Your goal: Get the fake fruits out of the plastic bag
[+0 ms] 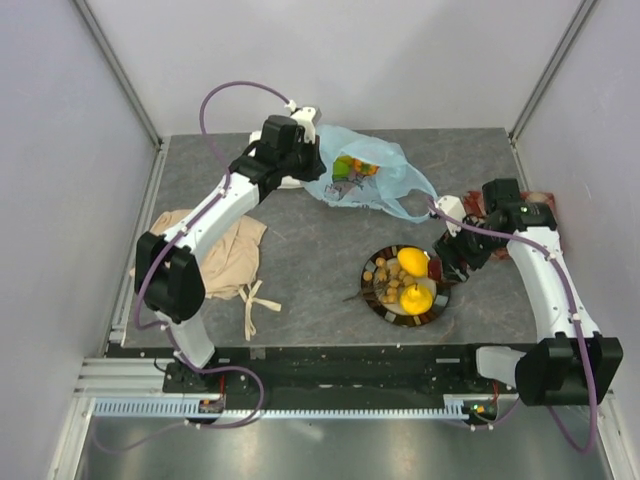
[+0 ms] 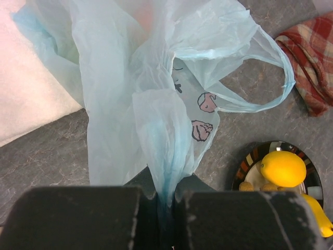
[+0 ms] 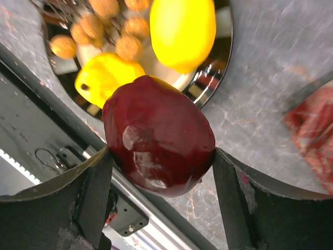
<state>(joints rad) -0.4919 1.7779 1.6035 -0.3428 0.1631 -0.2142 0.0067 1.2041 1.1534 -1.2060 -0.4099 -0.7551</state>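
Top external: plate (image 1: 400,319) holds lemon (image 1: 413,262), berry cluster (image 1: 384,276); plastic bag (image 1: 398,180) holds fruits (image 1: 351,168).

Soft, even overhead light casts only faint shadows on the table (image 1: 310,255), glare spots the dark-red fruit (image 3: 158,140) and plate (image 3: 207,82) rim, and the left wrist view's far-left corner washes out white.

Crumpled pale-blue plastic bag (image 1: 385,178), fake fruits (image 1: 350,168) inside; yellow fruits (image 1: 412,262) outside; dark-red fruit (image 3: 158,135) held
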